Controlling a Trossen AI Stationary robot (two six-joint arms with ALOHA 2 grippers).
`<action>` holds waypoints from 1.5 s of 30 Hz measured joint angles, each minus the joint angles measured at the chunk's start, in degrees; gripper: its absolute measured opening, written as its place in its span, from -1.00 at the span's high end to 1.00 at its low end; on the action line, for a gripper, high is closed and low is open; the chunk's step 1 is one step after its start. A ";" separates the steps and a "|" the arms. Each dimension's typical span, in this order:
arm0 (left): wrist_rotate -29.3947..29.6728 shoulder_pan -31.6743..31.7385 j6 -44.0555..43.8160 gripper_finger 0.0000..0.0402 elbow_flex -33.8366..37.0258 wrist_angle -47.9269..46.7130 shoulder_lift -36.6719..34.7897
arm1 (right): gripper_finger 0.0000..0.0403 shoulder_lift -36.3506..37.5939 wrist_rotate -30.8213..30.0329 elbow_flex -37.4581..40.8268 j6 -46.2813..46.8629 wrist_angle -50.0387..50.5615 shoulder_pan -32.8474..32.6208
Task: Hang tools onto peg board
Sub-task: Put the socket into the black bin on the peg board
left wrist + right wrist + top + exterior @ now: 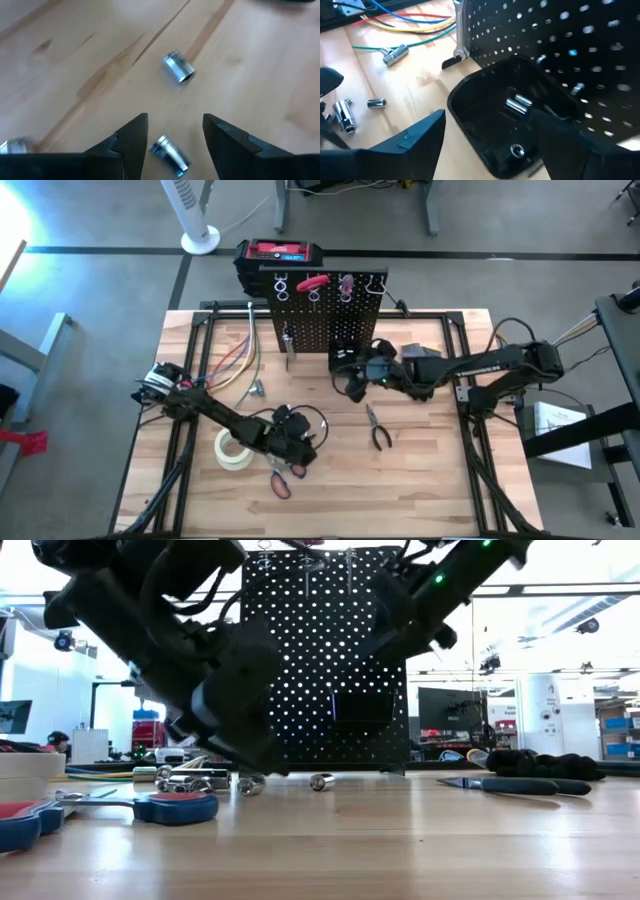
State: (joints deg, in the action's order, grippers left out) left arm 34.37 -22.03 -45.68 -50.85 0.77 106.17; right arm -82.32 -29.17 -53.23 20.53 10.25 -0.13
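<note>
While lying flat | socket (pixel 170 155) long axis runs between left jaws.

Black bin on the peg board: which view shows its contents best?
Right wrist view: it looks into the black bin, where silver sockets lie. High view shows the bin only partly behind the right hand; low view shows its dark front; left wrist view misses it.

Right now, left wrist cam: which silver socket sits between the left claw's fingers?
The lower socket, lying on its side in the open left claw. The other socket lies farther ahead on the table, clear of the fingers.
</note>
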 joint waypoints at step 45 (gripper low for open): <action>-6.65 8.47 0.07 0.77 -4.02 10.85 9.99 | 0.08 10.05 -0.96 0.15 5.09 10.96 -9.18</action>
State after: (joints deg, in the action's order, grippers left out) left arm 27.73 -13.56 -45.61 -54.87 11.62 116.16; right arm -72.27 -30.13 -53.08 25.63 21.21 -9.32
